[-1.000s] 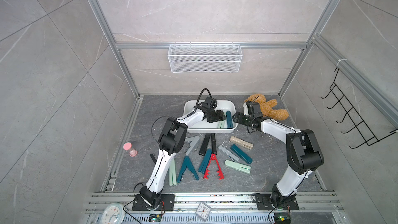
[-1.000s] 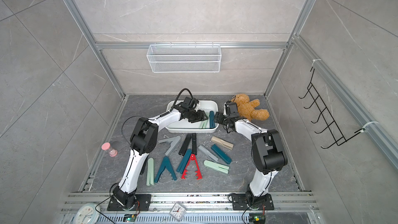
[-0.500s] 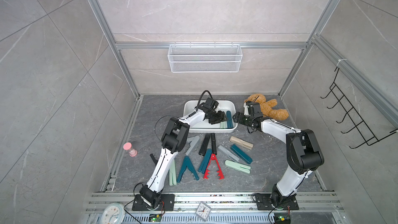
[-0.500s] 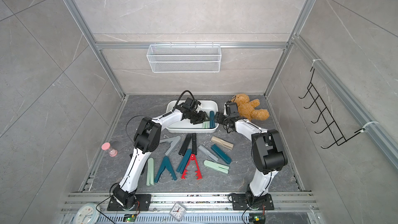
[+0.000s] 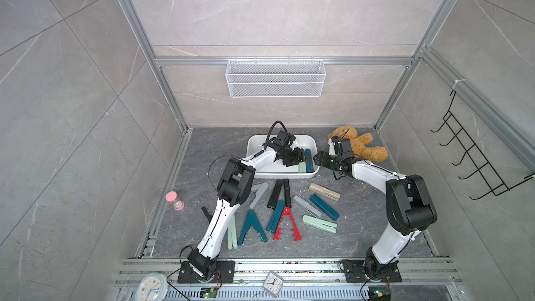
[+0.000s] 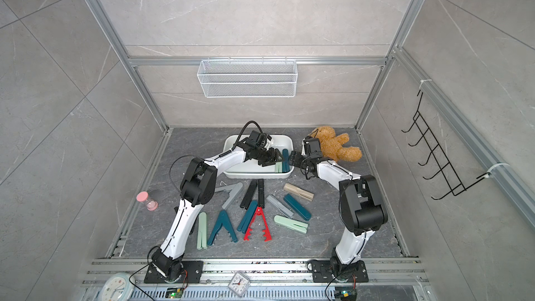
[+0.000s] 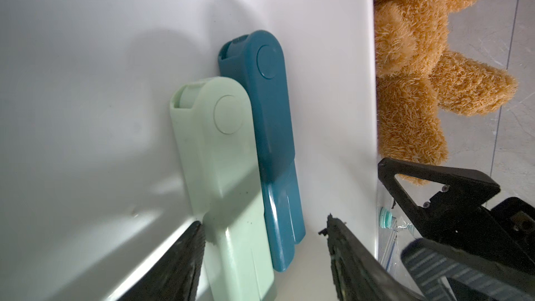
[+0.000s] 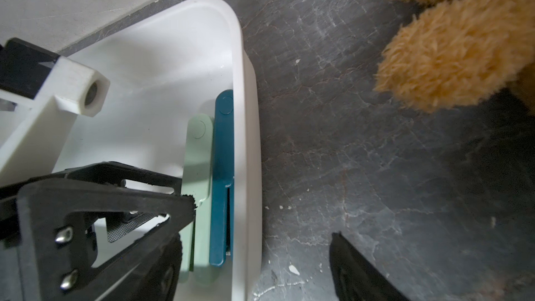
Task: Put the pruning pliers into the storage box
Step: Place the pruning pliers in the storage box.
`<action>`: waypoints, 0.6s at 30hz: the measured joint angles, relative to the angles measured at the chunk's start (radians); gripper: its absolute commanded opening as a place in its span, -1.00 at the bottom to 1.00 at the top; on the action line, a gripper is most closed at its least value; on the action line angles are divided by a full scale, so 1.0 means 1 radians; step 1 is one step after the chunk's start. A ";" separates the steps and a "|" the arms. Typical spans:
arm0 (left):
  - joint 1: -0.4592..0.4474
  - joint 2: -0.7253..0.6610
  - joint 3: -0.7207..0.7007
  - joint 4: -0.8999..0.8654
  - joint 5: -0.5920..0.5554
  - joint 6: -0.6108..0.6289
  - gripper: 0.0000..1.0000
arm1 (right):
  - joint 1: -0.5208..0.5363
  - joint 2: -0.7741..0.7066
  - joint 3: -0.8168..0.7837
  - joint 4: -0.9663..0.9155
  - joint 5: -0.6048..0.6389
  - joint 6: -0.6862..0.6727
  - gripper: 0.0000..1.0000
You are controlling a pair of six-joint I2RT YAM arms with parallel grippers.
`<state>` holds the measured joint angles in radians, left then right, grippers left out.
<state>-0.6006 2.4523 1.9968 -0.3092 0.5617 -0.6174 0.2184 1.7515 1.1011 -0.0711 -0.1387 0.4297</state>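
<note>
Left gripper (image 7: 264,224): jaws apart, nothing held, poised over the mint pliers (image 7: 220,152) and teal pliers (image 7: 272,105). I judge both lie parallel against the storage box (image 7: 341,53) wall to save room. Right gripper (image 5: 320,158): spread, empty, just outside that wall. Remaining pliers (image 5: 285,221): on the floor (image 5: 362,227).

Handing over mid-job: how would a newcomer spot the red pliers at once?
Find the white storage box at the back of the dark floor; loose pliers lie scattered in front of it. Near the middle of that scatter lie the red pliers, spread in a V. They alone are red, with toothed inner edges.
</note>
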 measured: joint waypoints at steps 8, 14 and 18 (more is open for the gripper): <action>0.000 0.000 -0.004 0.014 -0.001 -0.004 0.40 | -0.017 -0.062 -0.050 -0.015 0.003 0.008 0.62; -0.002 -0.039 -0.084 0.070 -0.013 -0.005 0.60 | -0.021 -0.107 -0.087 -0.030 0.009 0.023 0.63; -0.006 -0.096 -0.148 0.087 -0.045 0.003 0.79 | -0.023 -0.159 -0.117 -0.031 0.014 0.024 0.62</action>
<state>-0.6064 2.3562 1.8488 -0.2222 0.5171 -0.6147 0.1959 1.5929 0.9840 -0.1020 -0.1246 0.4534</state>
